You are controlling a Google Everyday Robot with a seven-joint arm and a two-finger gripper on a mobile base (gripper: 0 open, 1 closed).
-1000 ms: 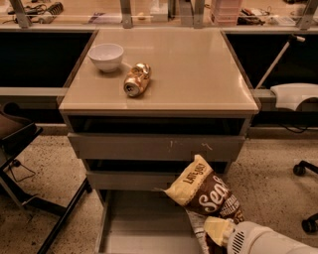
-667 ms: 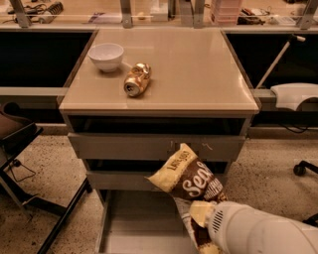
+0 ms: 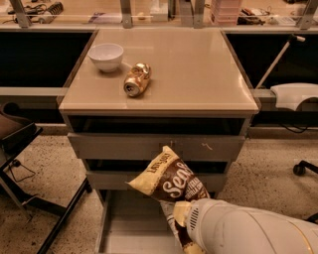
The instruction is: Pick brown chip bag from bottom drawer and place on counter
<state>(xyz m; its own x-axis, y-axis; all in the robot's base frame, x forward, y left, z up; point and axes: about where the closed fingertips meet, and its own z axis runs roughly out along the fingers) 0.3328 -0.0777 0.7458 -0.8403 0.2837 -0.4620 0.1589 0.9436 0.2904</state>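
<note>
The brown chip bag [image 3: 168, 180] hangs in the air in front of the grey drawer fronts, tilted, with its cream end pointing up and left. My gripper [image 3: 182, 217] is shut on the bag's middle, and the white arm casing [image 3: 238, 230] covers most of it at the lower right. The bottom drawer [image 3: 130, 233] is pulled open below the bag, and the part of its floor that shows is bare. The beige counter [image 3: 194, 69] tops the cabinet well above the bag.
A white bowl [image 3: 106, 55] and a crushed gold can [image 3: 137, 79] sit on the counter's left half. A cluttered shelf with metal posts [image 3: 159, 12] runs behind. A dark chair [image 3: 20, 141] stands at the left. A white pad [image 3: 295, 94] and a caster wheel [image 3: 299, 169] are at the right.
The bag has risen and shifted left, now overlapping the drawer fronts. My arm has come further into view from the lower right.
</note>
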